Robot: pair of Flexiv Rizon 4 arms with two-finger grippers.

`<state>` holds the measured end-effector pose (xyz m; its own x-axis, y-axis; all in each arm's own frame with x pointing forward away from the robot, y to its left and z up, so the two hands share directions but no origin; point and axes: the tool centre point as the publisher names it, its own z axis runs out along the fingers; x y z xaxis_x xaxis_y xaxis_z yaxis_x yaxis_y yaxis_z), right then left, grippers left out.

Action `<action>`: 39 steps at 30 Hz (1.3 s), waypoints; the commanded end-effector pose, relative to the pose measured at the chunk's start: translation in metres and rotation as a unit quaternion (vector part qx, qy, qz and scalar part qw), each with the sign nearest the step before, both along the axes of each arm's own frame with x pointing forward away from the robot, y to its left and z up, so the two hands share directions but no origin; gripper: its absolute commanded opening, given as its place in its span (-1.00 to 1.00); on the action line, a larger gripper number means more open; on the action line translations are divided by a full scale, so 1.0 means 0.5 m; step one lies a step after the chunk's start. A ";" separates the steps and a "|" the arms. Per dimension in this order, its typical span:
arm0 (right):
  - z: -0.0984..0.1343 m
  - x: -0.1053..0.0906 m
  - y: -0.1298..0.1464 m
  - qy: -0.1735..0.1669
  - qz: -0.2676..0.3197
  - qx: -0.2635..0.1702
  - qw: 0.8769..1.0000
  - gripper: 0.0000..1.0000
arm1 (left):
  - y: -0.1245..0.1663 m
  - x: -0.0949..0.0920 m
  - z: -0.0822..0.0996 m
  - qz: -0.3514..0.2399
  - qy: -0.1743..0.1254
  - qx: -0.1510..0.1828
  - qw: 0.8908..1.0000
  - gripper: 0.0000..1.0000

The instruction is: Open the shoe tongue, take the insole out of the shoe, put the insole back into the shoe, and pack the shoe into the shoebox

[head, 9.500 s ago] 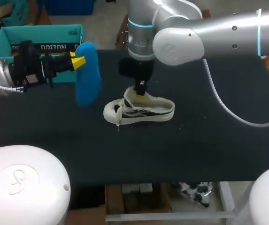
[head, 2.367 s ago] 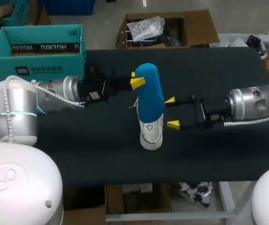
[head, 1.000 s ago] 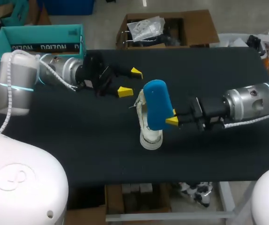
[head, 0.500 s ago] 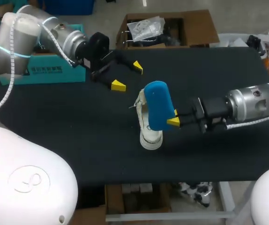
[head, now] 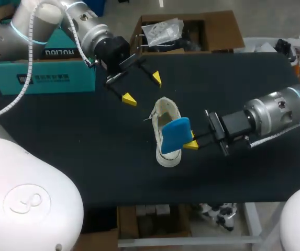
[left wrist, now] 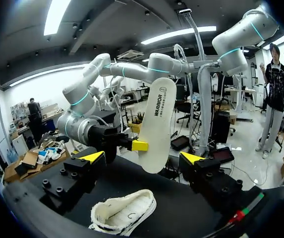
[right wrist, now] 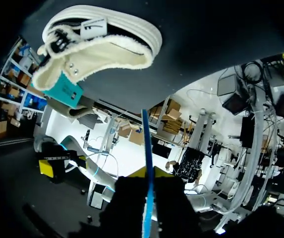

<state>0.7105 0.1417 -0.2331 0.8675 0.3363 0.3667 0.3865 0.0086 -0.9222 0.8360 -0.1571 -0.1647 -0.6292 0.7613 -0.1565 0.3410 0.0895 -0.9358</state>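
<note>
The blue insole [head: 174, 135] hangs tilted just over the white shoe [head: 166, 110], which lies in the middle of the table [head: 113, 167], pinched at one edge by the right gripper [head: 190, 141]. The left gripper [head: 143, 89] hovers spread and empty between shoe and shoebox [head: 45, 78], so nothing steadies the shoe. Pushed in, the floppy insole may well snag on the collar, buckle, or shove the shoe aside.

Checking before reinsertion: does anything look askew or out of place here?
Only the insole: pinched in the right hand, it hangs tilted over the shoe, outside it. Nothing looks damaged.
</note>
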 end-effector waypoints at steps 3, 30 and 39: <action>0.003 0.003 0.003 0.016 0.033 -0.019 0.999 -1.00 | 0.003 0.025 -0.010 -0.157 -0.002 0.049 0.986 1.00; -0.005 -0.035 -0.019 -0.009 0.031 -0.003 0.999 -1.00 | 0.032 0.032 -0.026 -0.129 0.003 0.042 0.991 1.00; -0.005 -0.035 -0.019 -0.009 0.031 -0.003 0.999 -1.00 | 0.032 0.032 -0.026 -0.129 0.003 0.042 0.991 1.00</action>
<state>0.6940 0.1333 -0.2359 0.8369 0.3952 0.3786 0.4011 0.0278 -0.9156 0.8516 -0.1411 -0.1775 -0.4131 0.9068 -0.0835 0.3590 0.0779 -0.9301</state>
